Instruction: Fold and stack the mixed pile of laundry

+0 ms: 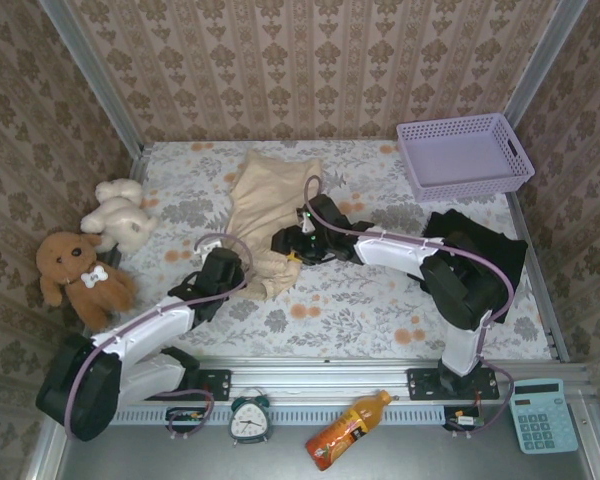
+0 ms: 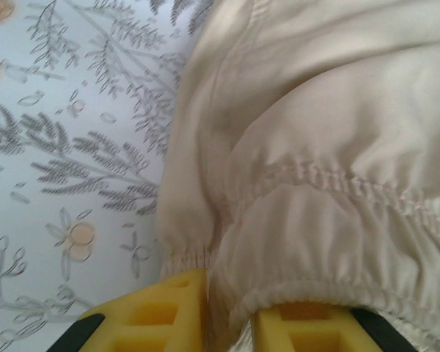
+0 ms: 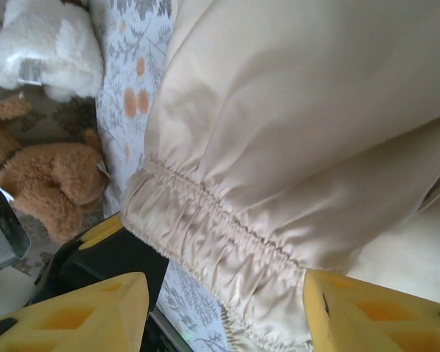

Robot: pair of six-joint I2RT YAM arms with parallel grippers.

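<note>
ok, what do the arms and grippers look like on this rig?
Left arm and right arm: white link shells, black joint housings, a lilac cable looped along each. Fingers are yellow blocks with hollow recesses, on black mounts.

walls [image 1: 310, 60]: we see brown damask wallpaper on three sides | back corners: grey metal posts [image 1: 88, 70] | tabletop [image 1: 370, 300]: pale floral cover | near edge: grey metal rail [image 1: 320, 372] | light: soft, even

Right fingers [image 3: 95, 308] wide, left fingers [image 2: 169, 315] close-set
</note>
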